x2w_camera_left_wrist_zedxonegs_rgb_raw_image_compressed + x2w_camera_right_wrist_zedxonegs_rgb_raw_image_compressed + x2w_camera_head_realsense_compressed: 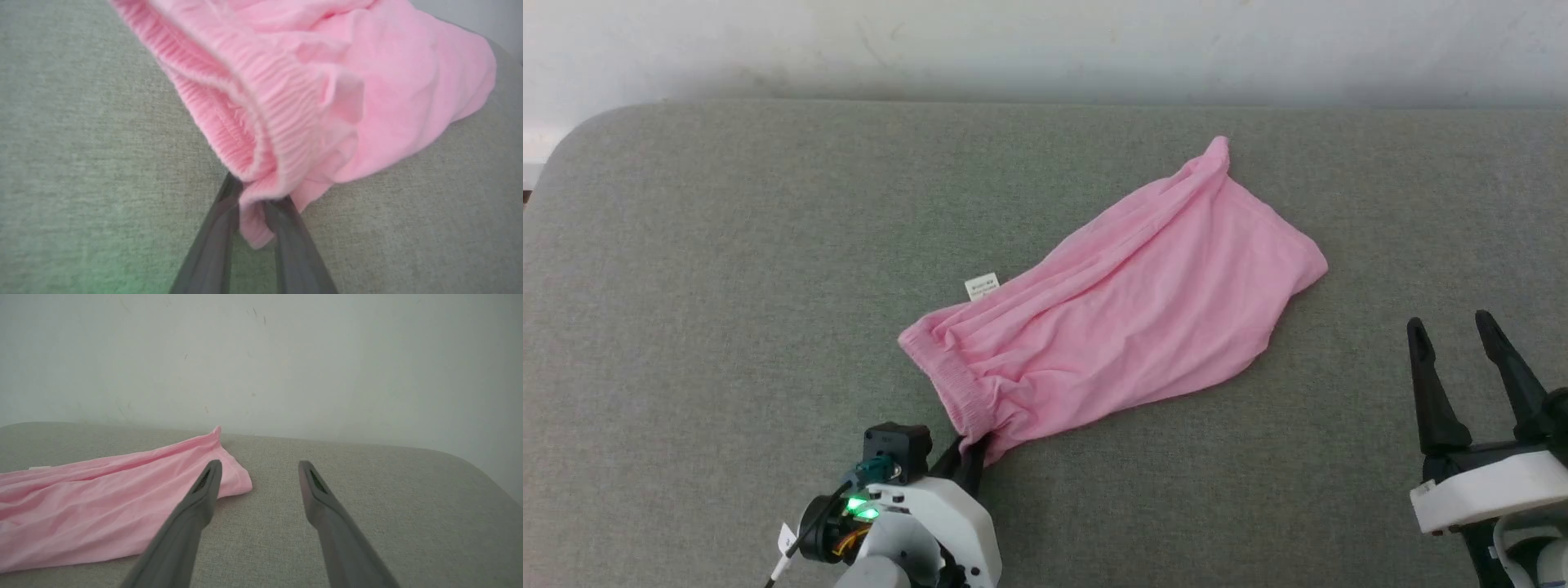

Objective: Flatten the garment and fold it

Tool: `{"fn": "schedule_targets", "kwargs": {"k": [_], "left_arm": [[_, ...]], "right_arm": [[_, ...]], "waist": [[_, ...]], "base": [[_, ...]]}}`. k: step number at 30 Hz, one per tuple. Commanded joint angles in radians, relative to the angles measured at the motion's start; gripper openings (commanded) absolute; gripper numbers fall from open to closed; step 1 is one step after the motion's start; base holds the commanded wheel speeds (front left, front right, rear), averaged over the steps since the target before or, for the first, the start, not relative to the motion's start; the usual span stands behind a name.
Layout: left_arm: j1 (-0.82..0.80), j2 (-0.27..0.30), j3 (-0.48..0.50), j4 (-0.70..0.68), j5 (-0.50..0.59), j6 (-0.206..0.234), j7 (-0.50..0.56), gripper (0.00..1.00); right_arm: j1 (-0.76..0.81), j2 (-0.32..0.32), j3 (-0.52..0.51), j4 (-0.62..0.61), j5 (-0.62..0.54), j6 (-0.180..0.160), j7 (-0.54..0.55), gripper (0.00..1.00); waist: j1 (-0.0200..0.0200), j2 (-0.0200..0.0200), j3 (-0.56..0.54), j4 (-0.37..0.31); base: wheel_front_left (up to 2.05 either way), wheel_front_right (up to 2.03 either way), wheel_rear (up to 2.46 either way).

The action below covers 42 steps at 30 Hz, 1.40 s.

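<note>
The pink garment (1127, 318) lies slantwise on the grey cushioned surface (727, 286), with its gathered waistband (943, 376) at the near left and a small white tag (981, 286) at its upper edge. At the waistband's near corner, my left gripper (972, 449) pinches the cloth. In the left wrist view the ribbed waistband (261, 110) bunches between the two dark fingers of that gripper (259, 192). My right gripper (1450, 327) stands open at the lower right, apart from the garment's far hem. In the right wrist view it (259, 467) holds nothing, and the garment (102, 506) lies to its left.
The grey surface runs wide on all sides of the garment, with a rounded corner at the far left (596, 131). A pale wall (1045, 41) stands behind its back edge.
</note>
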Motion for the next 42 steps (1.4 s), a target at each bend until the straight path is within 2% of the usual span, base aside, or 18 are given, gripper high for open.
{"fn": "schedule_targets", "kwargs": {"k": [1,4,8,12,15,19,23,27,36,37,38,39,42], "left_arm": [[0.034,-0.005,-0.02,0.056,-0.01,-0.008,0.036,0.0],[0.036,-0.006,-0.017,0.045,-0.012,-0.018,-0.009,0.0],[0.038,-0.003,-0.012,0.001,-0.005,-0.023,-0.072,0.0],[0.037,0.007,-0.018,-0.063,0.014,-0.021,-0.111,0.0],[0.034,0.01,-0.027,-0.105,0.023,-0.023,-0.116,0.0],[0.022,0.011,-0.045,-0.139,0.034,-0.026,-0.108,0.0],[0.009,0.003,-0.062,-0.152,0.042,-0.028,-0.109,0.0],[-0.004,-0.009,-0.078,-0.156,0.047,-0.03,-0.113,0.0],[-0.028,-0.021,-0.097,-0.136,0.051,-0.035,-0.123,0.0],[-0.029,-0.021,-0.098,-0.133,0.051,-0.035,-0.124,0.0],[-0.03,-0.022,-0.099,-0.129,0.05,-0.036,-0.125,0.0],[-0.031,-0.022,-0.1,-0.126,0.049,-0.036,-0.126,0.0],[-0.03,-0.019,-0.098,-0.114,0.045,-0.035,-0.129,0.0]], "right_arm": [[-0.012,-0.008,0.002,0.002,-0.009,-0.002,0.004,1.0],[-0.013,-0.033,0.005,0.004,-0.009,-0.002,0.047,1.0],[-0.041,-0.088,0.037,0.018,-0.003,-0.002,0.165,1.0],[-0.118,-0.126,0.085,0.068,0.013,-0.002,0.346,1.0],[-0.202,-0.131,0.125,0.144,0.033,-0.002,0.507,1.0],[-0.332,-0.138,0.155,0.26,0.017,-0.002,0.645,1.0],[-0.442,-0.134,0.159,0.394,-0.024,-0.002,0.728,1.0],[-0.515,-0.137,0.18,0.503,-0.055,-0.002,0.763,1.0],[-0.561,-0.159,0.307,0.649,0.013,-0.002,0.785,1.0],[-0.559,-0.165,0.327,0.662,0.023,-0.002,0.79,0.6],[-0.556,-0.171,0.346,0.671,0.036,-0.002,0.791,0.15],[-0.555,-0.177,0.363,0.678,0.048,-0.002,0.786,0.0],[-0.554,-0.194,0.383,0.698,0.085,-0.002,0.762,0.0]], "waist": [[0.0,-0.0001,-0.012,0.011],[0.0,-0.0001,-0.036,0.038],[0.0,-0.0001,-0.059,0.078],[0.0,-0.0001,-0.06,0.113],[0.0,-0.0001,-0.049,0.136],[0.0,-0.0001,-0.021,0.162],[0.0,-0.0001,0.004,0.186],[0.0,-0.0001,0.027,0.209],[0.0,-0.0001,0.056,0.24],[0.0,-0.0001,0.057,0.241],[0.0,-0.0001,0.056,0.242],[0.0,-0.0001,0.055,0.242],[0.0,-0.0001,0.044,0.238]], "base": [[0.0,0.0,0.0],[0.0,0.0,0.0],[0.0,0.0,0.0],[0.0,0.0,0.0],[0.0,0.0,0.0],[0.0,0.0,0.0],[0.0,0.0,0.0],[0.0,0.0,0.0],[0.0,0.0,0.0],[0.0,0.0,0.0],[0.0,0.0,0.0],[0.0,0.0,0.0],[0.0,0.0,0.0]]}}
